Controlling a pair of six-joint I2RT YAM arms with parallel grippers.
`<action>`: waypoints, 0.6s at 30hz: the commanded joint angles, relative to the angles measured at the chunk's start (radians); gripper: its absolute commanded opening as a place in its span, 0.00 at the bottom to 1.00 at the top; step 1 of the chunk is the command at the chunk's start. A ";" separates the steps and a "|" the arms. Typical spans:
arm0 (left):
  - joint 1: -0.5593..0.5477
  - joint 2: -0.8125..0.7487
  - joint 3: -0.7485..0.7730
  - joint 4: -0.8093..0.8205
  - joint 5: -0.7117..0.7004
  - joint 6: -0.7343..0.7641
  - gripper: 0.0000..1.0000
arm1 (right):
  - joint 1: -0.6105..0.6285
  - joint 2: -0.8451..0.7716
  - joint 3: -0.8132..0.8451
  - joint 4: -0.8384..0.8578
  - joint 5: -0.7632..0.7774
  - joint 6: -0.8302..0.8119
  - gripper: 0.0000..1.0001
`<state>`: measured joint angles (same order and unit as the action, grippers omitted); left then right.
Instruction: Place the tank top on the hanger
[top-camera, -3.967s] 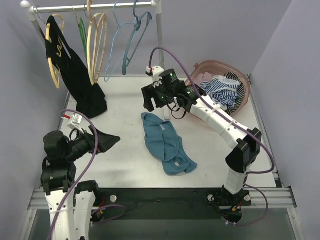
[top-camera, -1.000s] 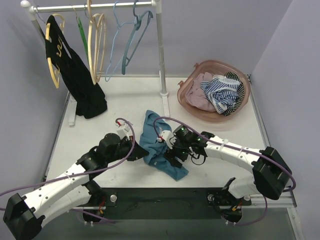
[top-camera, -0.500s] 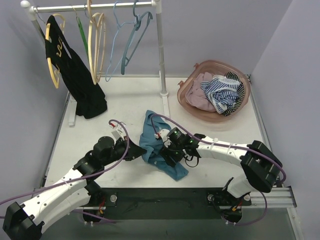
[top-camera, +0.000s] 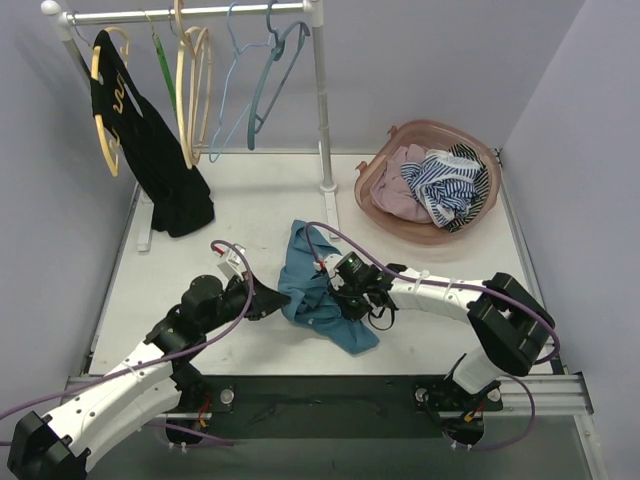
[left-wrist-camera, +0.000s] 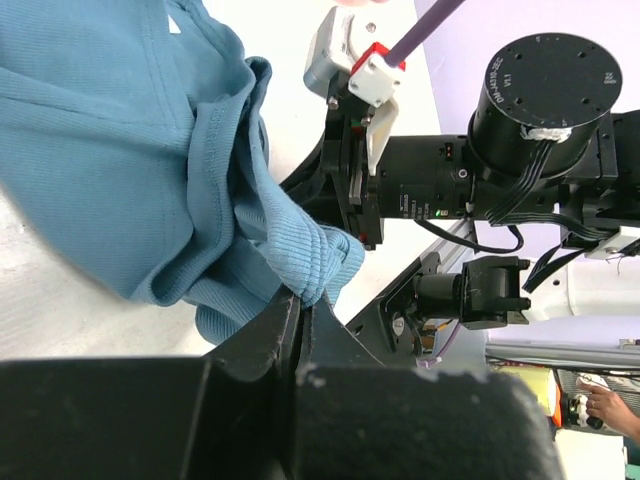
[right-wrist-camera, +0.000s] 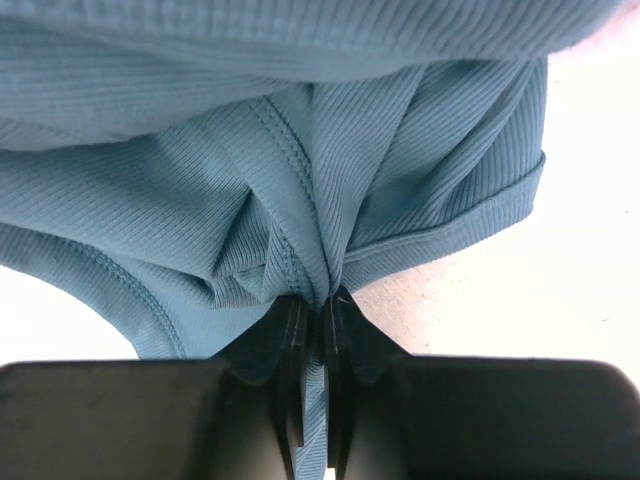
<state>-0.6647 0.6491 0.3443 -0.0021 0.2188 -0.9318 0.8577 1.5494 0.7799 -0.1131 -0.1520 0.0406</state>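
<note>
Ribbed teal tank top (top-camera: 302, 272) bunched on worktop (top-camera: 250, 200); wrist views: left gripper (left-wrist-camera: 300, 302), right gripper (right-wrist-camera: 315, 302) jaws pinching folds.

2 arms, left arm (top-camera: 110, 385) and right arm (top-camera: 440, 293): white link shells, black joints, black jaws. Purple cable (left-wrist-camera: 435, 18) loops along each. Behind right jaws: grey-white block with red plug (left-wrist-camera: 376, 62), black round motor cap (left-wrist-camera: 548, 85).
</note>
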 joint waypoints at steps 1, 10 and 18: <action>0.016 -0.029 0.004 0.050 0.013 -0.001 0.00 | -0.008 -0.038 0.036 -0.036 -0.035 -0.008 0.00; 0.033 -0.069 0.175 0.004 0.011 0.027 0.00 | -0.164 -0.273 0.209 -0.325 -0.271 -0.289 0.00; 0.036 0.068 0.568 0.004 0.097 0.122 0.00 | -0.249 -0.405 0.478 -0.519 -0.154 -0.531 0.00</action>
<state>-0.6350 0.6434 0.6945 -0.0631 0.2470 -0.8856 0.6098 1.2041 1.1381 -0.4950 -0.3588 -0.3218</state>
